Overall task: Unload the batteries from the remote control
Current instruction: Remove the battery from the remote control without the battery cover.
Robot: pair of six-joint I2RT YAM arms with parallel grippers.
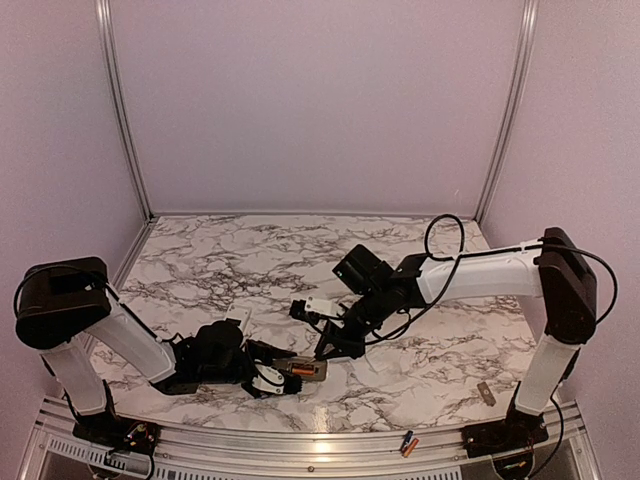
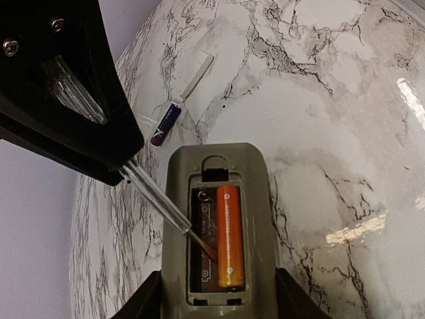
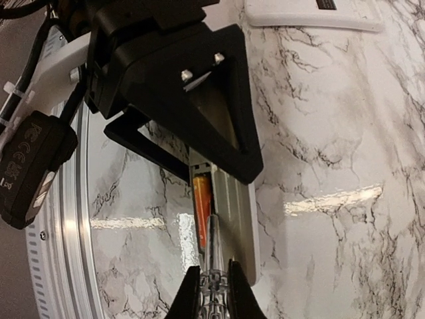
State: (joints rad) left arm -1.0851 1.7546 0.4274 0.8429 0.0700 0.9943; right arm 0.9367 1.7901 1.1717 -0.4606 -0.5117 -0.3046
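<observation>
My left gripper (image 2: 219, 302) is shut on the near end of the grey remote control (image 2: 219, 166), which lies back up with its compartment open. One orange battery (image 2: 229, 236) lies in the right slot; the left slot is empty. My right gripper (image 3: 214, 282) is shut on a clear-handled tool (image 3: 214, 262). The tool's thin tip (image 2: 209, 249) reaches into the empty slot and touches the orange battery's side. A dark blue battery (image 2: 166, 124) lies loose on the marble beyond the remote. From above, both grippers (image 1: 262, 372) (image 1: 332, 345) meet at the remote (image 1: 303, 370) near the front edge.
A flat white cover piece (image 2: 197, 75) lies just past the loose battery. Two small cells (image 1: 408, 443) rest on the metal front rail and a small dark piece (image 1: 487, 392) lies at the front right. Another white flat piece (image 3: 312, 16) shows in the right wrist view.
</observation>
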